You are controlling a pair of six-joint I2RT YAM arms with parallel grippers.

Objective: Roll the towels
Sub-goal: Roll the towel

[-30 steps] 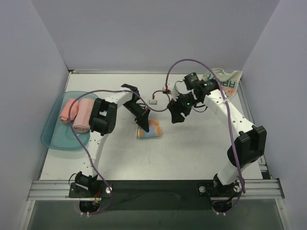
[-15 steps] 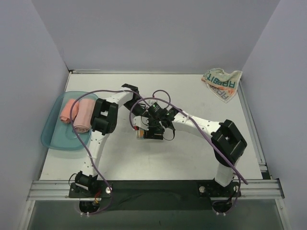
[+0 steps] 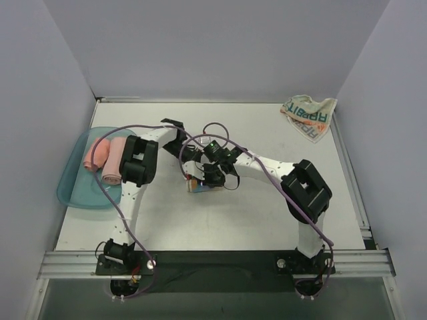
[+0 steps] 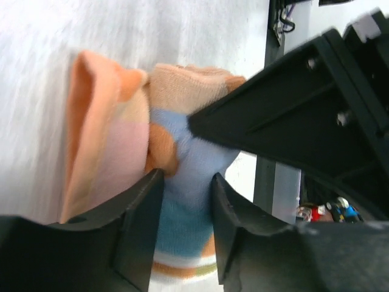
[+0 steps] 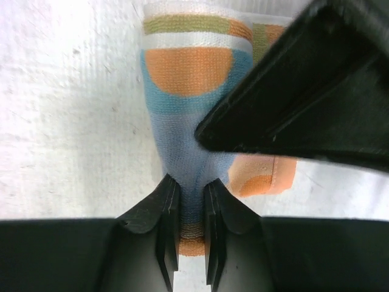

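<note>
Table [image 3: 267, 220]: striped towel [image 5: 176, 115] mostly hidden; right hand [image 5: 190, 182] pinches it, left hand [image 4: 186, 177] half-open astride.

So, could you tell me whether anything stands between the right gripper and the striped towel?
Nothing visible does: the right gripper is shut on a fold of the striped towel. The left gripper straddles the same towel from the opposite side.
</note>
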